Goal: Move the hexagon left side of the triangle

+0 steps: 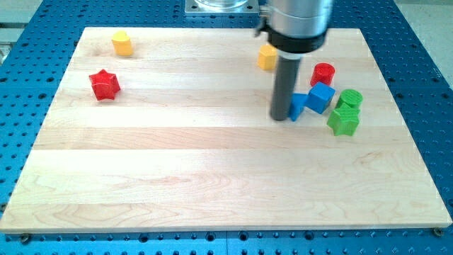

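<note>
A yellow block (122, 44) sits near the board's top left corner. A small blue triangle (299, 106) lies right of centre, partly hidden behind my rod. My tip (282, 117) rests on the board, touching or nearly touching the triangle's left side. The tip is in front of the yellow hexagon and slightly to its right. A blue cube (320, 97) touches the triangle's right side.
A second yellow block (266, 57), the hexagon, lies just left of the rod near the top. A red star (105, 85) is at the left. A red cylinder (323, 73) lies behind the cube, and a green cylinder (350, 98) and a green star (343, 121) cluster right of the cube.
</note>
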You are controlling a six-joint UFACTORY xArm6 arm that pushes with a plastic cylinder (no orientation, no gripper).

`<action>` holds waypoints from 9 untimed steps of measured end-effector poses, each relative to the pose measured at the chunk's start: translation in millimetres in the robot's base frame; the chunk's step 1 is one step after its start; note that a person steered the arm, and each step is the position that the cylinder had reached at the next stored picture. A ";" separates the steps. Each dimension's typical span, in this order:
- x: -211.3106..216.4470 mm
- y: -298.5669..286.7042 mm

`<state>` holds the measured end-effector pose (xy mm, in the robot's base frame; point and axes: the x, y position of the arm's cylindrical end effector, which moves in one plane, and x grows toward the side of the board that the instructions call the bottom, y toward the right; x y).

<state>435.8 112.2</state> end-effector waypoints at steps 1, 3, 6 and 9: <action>5.0 -27.9; -19.7 -23.8; -136.3 20.1; -152.1 -34.6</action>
<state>283.7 77.6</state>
